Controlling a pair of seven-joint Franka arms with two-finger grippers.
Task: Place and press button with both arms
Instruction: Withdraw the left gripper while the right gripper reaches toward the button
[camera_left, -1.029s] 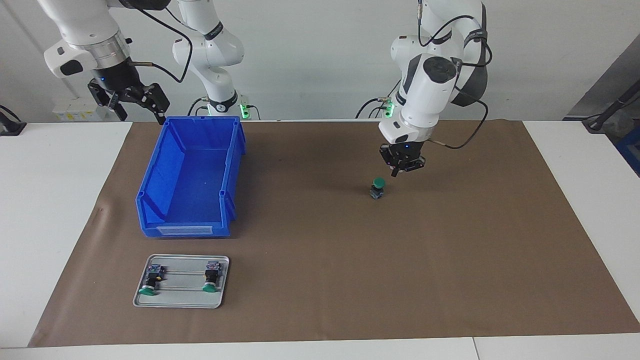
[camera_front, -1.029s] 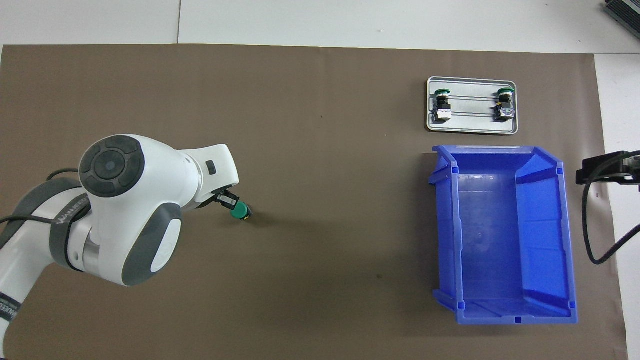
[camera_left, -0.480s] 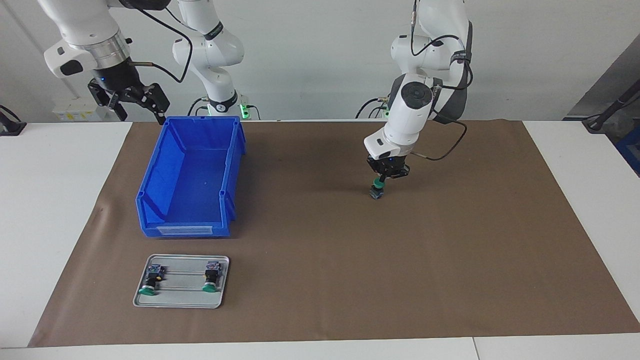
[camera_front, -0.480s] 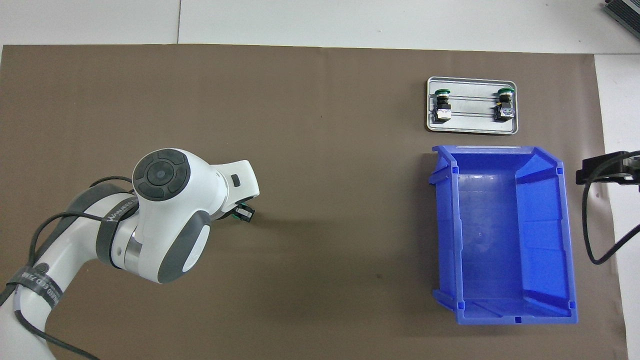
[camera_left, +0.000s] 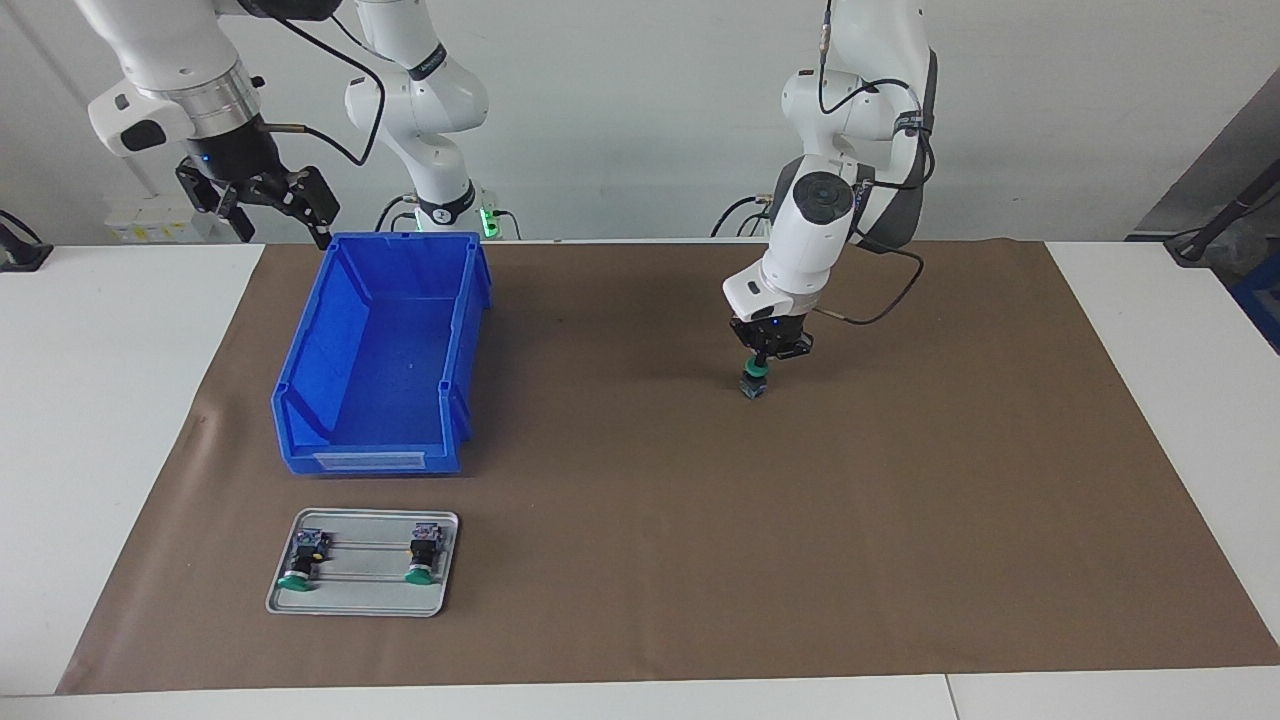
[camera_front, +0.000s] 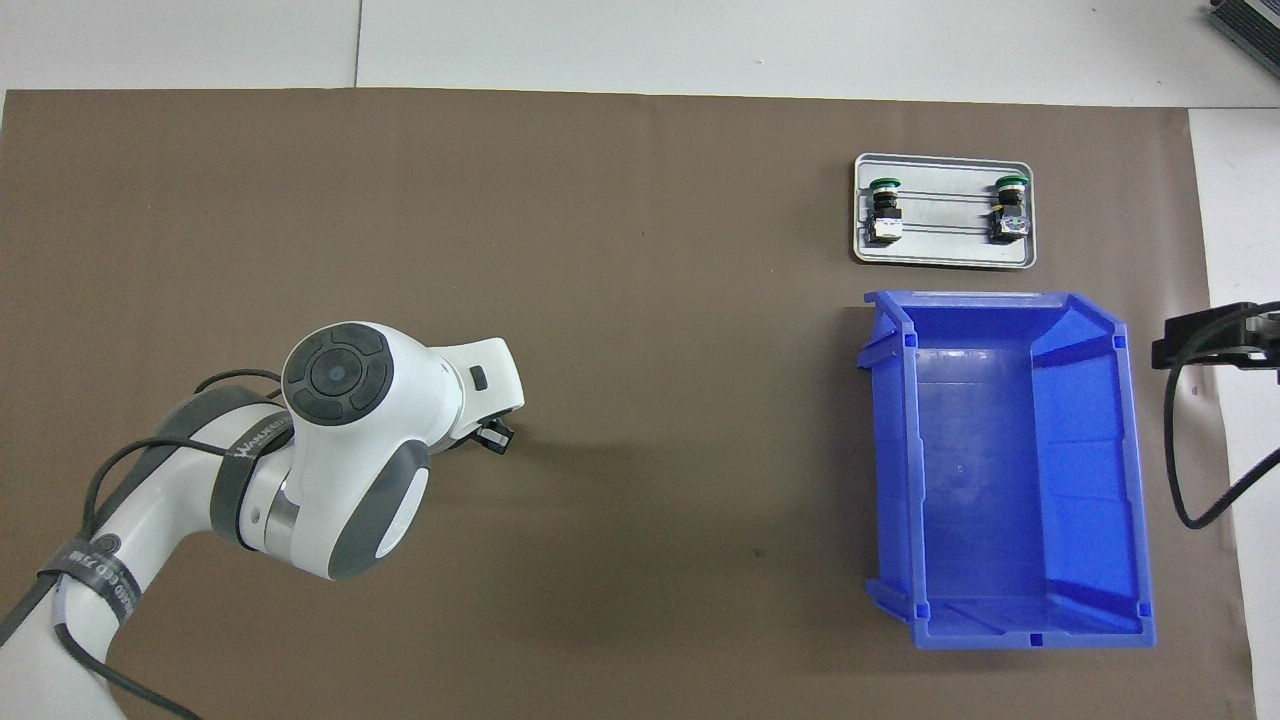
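The button, green cap on a dark barrel, stands upright on the brown mat toward the left arm's end of the table. My left gripper is shut and points straight down, its closed fingertips resting on the green cap. In the overhead view the left hand covers the button, and only a bit of the left gripper shows. My right gripper waits open and empty in the air beside the blue bin; it shows in the overhead view as the right gripper at the frame's edge.
The open blue bin sits at the right arm's end of the mat. Farther from the robots than the bin lies a grey tray with two more green-capped buttons on their sides.
My left gripper moved from beside the button to over it and came down onto its green cap. The right arm has not moved.
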